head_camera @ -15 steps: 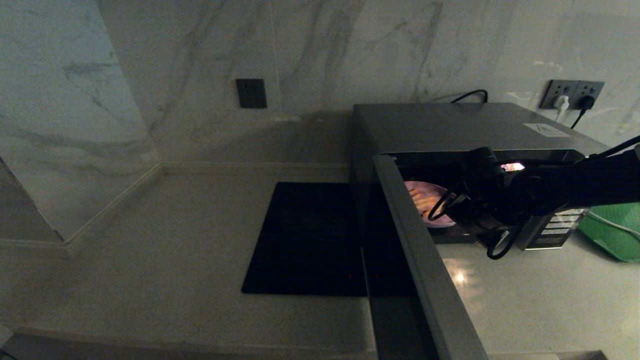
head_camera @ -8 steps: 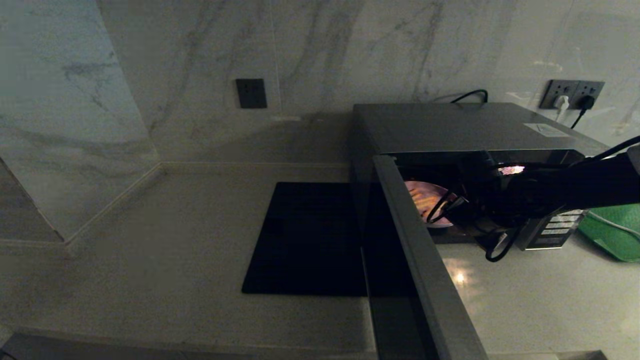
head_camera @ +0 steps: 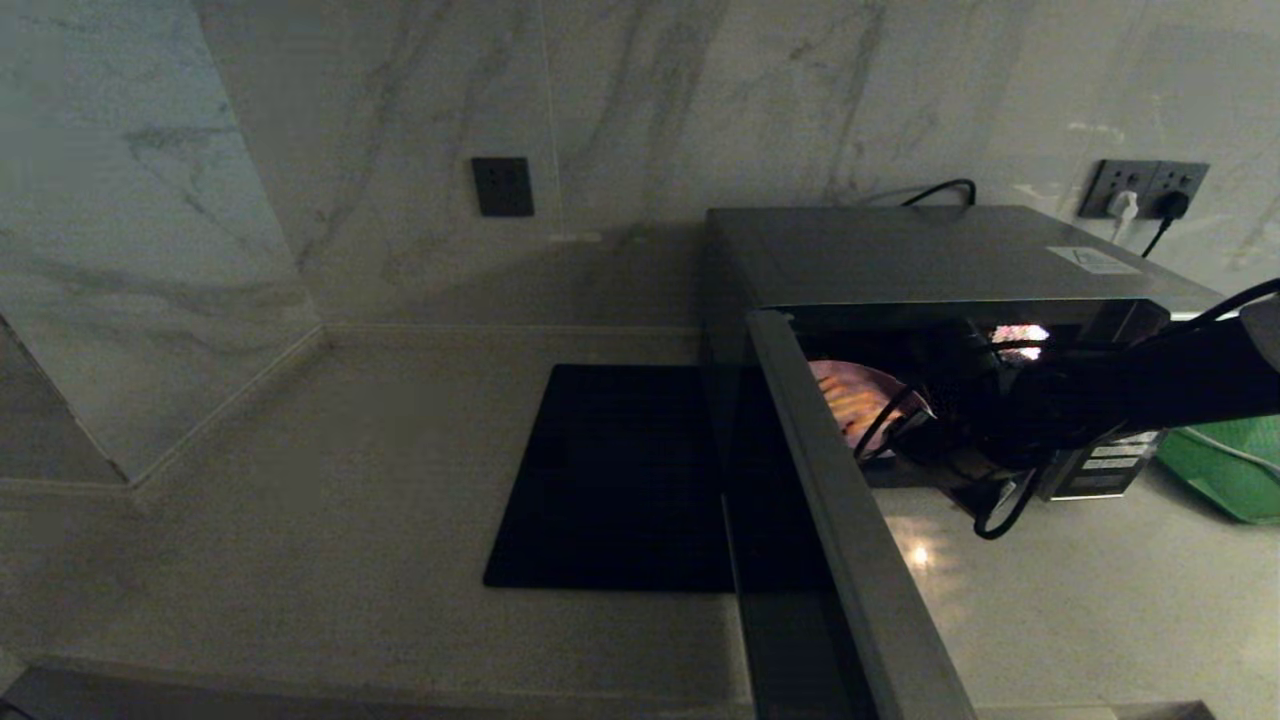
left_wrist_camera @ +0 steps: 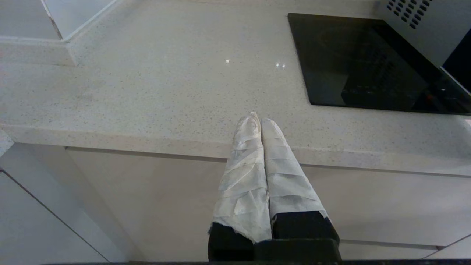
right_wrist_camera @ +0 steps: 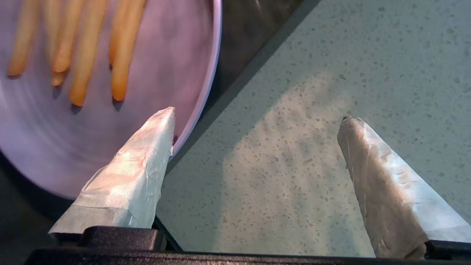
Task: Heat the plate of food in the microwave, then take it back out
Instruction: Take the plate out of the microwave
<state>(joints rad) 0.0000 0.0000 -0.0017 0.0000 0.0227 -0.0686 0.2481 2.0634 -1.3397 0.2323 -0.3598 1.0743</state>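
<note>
The grey-silver microwave [head_camera: 930, 250] stands on the counter with its door [head_camera: 830, 500] swung wide toward me. Inside, the pale lilac plate of food [head_camera: 850, 395] rests near the front of the lit cavity. Up close the plate [right_wrist_camera: 154, 73] carries several golden-orange sticks [right_wrist_camera: 84, 55]. My right arm [head_camera: 1150, 380] reaches into the opening from the right. My right gripper [right_wrist_camera: 259, 114] is open and holds nothing. One taped finger [right_wrist_camera: 147, 158] lies over the plate's rim, the other over the speckled counter. My left gripper [left_wrist_camera: 257, 117] is shut and empty at the counter's front edge.
A flat black mat [head_camera: 620, 480] lies left of the microwave. A green tray [head_camera: 1225, 465] sits at the far right, behind the arm. Wall sockets [head_camera: 1145, 185] with plugged cables are behind the microwave. The open door blocks the way between the mat side and the opening.
My right wrist has dipped slightly and eased rightward at the microwave's opening, leaving more of the plate showing. The plate has stayed put and the gripper has stayed open.
</note>
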